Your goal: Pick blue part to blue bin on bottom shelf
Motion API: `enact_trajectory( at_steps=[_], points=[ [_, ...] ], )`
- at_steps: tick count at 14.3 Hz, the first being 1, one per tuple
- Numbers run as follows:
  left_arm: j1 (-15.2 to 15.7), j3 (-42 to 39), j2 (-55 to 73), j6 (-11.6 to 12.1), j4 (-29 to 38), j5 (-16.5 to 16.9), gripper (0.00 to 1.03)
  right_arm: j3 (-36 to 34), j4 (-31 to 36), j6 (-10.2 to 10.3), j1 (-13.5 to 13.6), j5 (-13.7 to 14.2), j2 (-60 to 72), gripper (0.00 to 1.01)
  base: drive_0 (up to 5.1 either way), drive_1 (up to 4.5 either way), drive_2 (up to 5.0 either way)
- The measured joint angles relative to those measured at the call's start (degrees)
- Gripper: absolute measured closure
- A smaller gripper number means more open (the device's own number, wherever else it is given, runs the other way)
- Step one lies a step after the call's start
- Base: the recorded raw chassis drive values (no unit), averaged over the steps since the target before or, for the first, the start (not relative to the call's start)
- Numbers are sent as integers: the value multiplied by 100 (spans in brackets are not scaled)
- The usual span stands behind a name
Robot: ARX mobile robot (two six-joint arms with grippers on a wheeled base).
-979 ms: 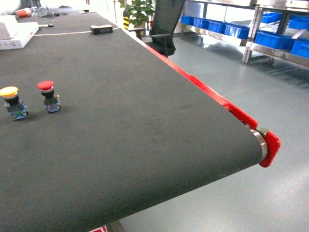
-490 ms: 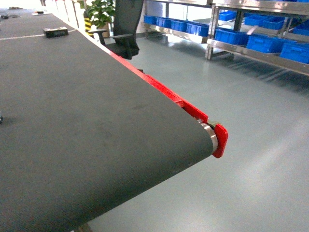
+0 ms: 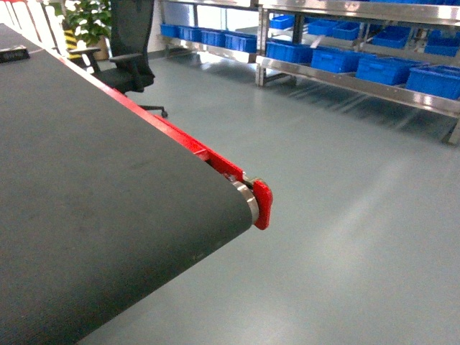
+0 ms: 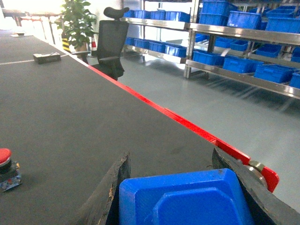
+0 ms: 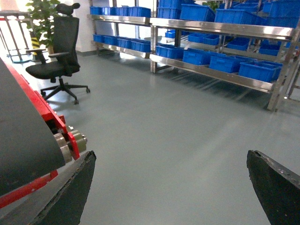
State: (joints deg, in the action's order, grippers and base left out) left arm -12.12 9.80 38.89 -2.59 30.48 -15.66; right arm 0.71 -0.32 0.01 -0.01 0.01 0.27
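In the left wrist view my left gripper (image 4: 171, 157) is shut on the blue part (image 4: 185, 199), a solid blue boxy piece that fills the space between the two dark fingers, above the black belt (image 4: 93, 112). My right gripper (image 5: 171, 154) hangs open over bare grey floor, nothing between its fingers. Steel racks stand across the floor; the bottom shelf (image 3: 359, 85) carries a row of blue bins (image 3: 381, 68). The same shelf (image 5: 211, 74) and bins (image 5: 255, 69) show in the right wrist view. Neither gripper appears in the head view.
The belt (image 3: 86, 201) ends at a red end cap (image 3: 261, 205). A small red-capped component (image 4: 4, 161) and a flat black box (image 4: 47, 57) lie on it. A black office chair (image 3: 129, 54) and a potted plant (image 3: 88, 21) stand beyond. Grey floor (image 3: 345, 215) separates belt and racks.
The head view has swung right: the two capped components have left the frame, the belt's end has slid left, and the racks with blue bins have moved toward the centre.
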Motion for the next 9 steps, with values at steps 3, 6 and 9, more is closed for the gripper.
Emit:
enact_trajectory(
  at_steps=[3,6,9],
  points=[
    [0,0,0,0,0,0,59,0,0,0,0,0,0,3,-166,-166,-166],
    [0,0,0,0,0,0,59,0,2,0,0,0,0,3,-159,-159,-159],
    [0,0,0,0,0,0,59,0,2,0,0,0,0,3,-167,-167,-167]
  ],
)
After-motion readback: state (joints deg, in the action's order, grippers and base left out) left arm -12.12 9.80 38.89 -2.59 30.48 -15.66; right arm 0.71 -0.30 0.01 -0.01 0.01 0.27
